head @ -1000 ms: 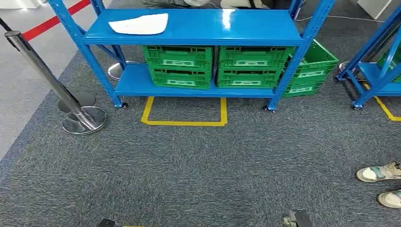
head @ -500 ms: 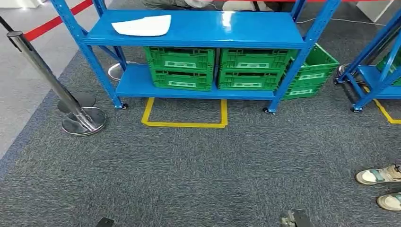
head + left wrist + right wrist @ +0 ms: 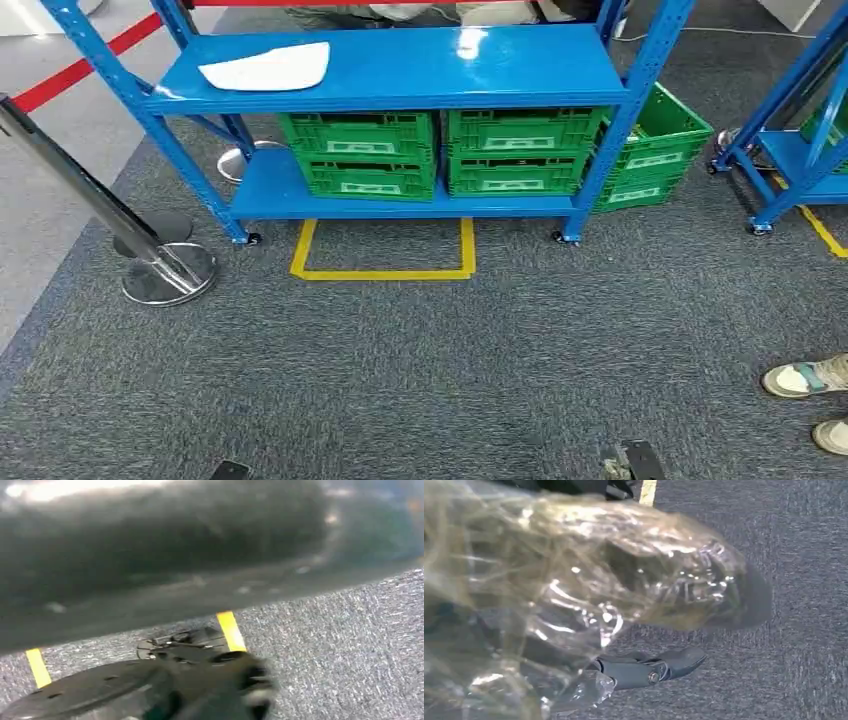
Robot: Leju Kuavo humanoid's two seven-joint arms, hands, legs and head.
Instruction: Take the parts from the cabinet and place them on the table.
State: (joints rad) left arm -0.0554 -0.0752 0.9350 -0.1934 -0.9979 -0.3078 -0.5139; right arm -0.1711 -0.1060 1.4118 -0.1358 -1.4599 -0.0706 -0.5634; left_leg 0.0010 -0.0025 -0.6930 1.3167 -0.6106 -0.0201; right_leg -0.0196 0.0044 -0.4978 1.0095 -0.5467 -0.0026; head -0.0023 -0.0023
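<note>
Your right hand [image 3: 644, 672] grips a clear plastic bag of parts [image 3: 589, 590] over the carpet [image 3: 804, 605]. Your left hand's state I cannot tell. Ahead, green crates [image 3: 360, 155] fill the blue rack's [image 3: 400, 70] bottom shelf.

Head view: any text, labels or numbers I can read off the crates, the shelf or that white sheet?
No text can be read.
Green crates: pale panels on the fronts, any lettering too small to tell.
White sheet on the top shelf of the blue rack: looks blank.
Yellow floor tape: a plain outline, no writing.
Clear plastic bag in the right hand: no label visible.
</note>
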